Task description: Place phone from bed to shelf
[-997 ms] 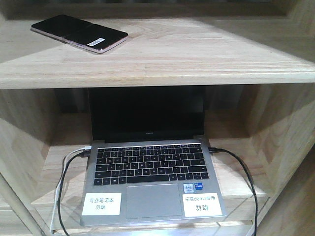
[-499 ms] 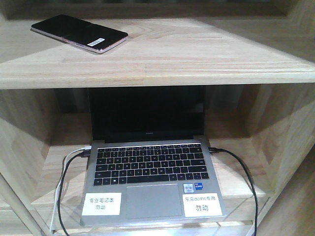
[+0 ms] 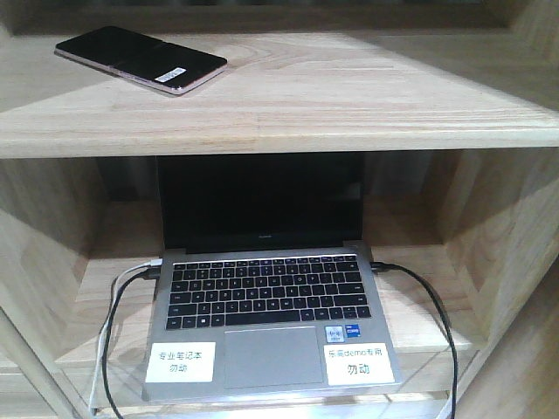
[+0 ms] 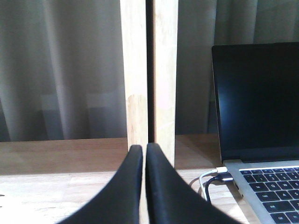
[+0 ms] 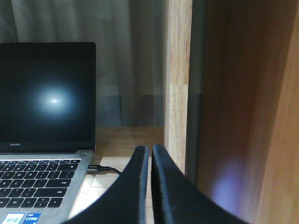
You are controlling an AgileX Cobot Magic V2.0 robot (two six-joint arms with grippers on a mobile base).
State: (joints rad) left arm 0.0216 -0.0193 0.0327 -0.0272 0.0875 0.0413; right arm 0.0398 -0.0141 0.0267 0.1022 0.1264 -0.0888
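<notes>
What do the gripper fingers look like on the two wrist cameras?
Only the fingers show. The left gripper has two smooth matte black fingers, broad at the base and curving to narrow rounded tips. The right gripper looks the same, with black tapered fingers. No gripper cables, markings or arm links are in view.

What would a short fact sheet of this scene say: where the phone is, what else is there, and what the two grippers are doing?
phone: lying flat on the upper shelf, left end
laptop: open, screen dark, on the board below
cables: two plugged into the left side of the laptop, one into the right
left gripper: shut, holding nothing
right gripper: shut, holding nothing
bed: not in view
</notes>
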